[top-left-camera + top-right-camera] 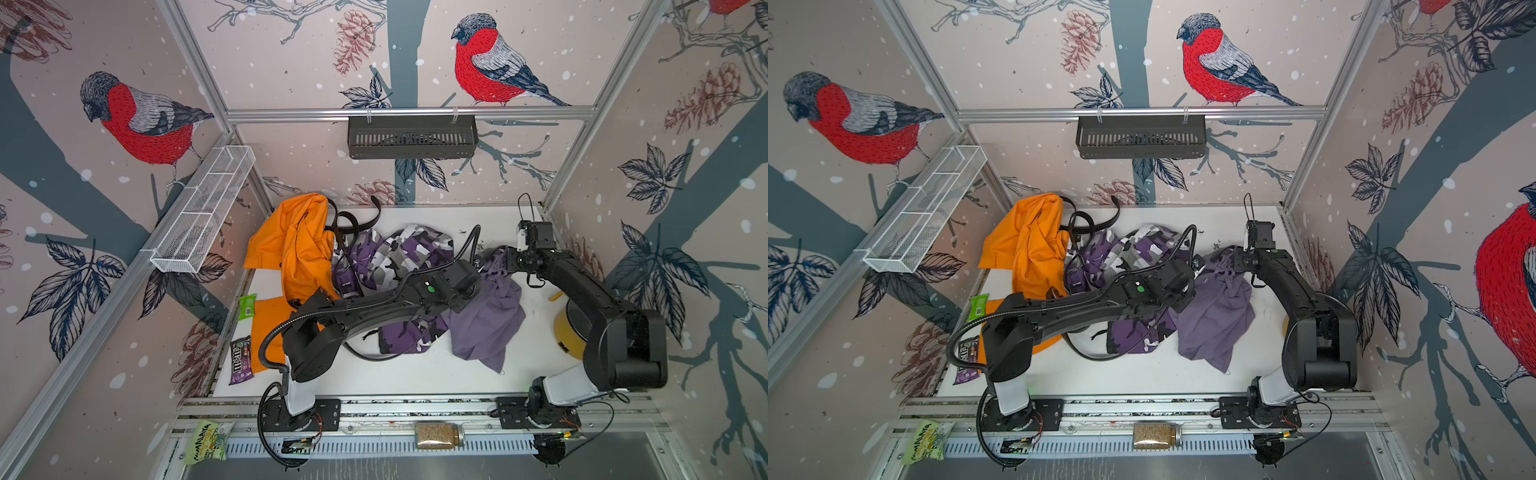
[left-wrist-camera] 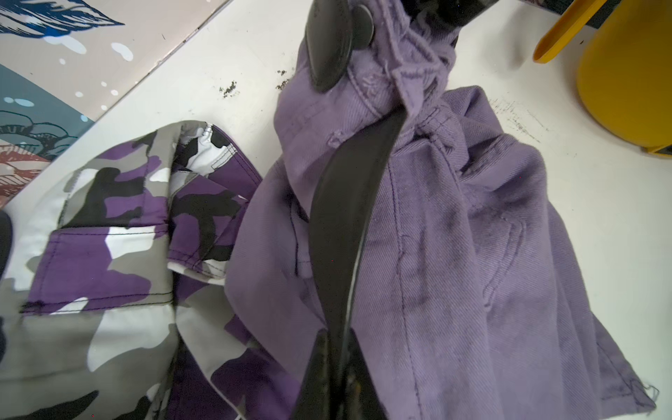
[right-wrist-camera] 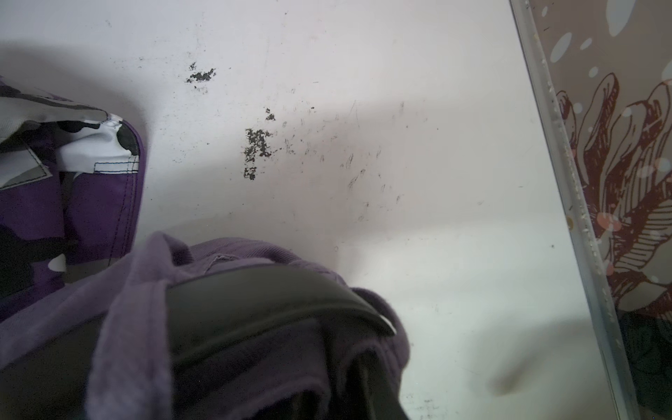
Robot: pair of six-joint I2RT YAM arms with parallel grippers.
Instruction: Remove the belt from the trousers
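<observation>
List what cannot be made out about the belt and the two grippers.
- Buckle of the belt: in no view; bunched lilac trousers or the left arm may cover it.
- Right gripper: clamped or not, unclear; cloth wraps its fingertips in both wrist views.
- Left gripper, shut on the belt: hidden in both top views under its own wrist.

On my table [image 1: 415, 374]: trousers [image 1: 486, 320] bunch up at my right pincer [image 1: 498, 258] and spread out in front of it. Belt [image 2: 349, 218] runs over them from right pincer into left pincer [image 2: 336, 352]. Second pair [image 1: 399, 257] lies left of both pincers, third pair [image 1: 291, 249] further left. Container [image 1: 563, 332] sits right of the trousers.
</observation>
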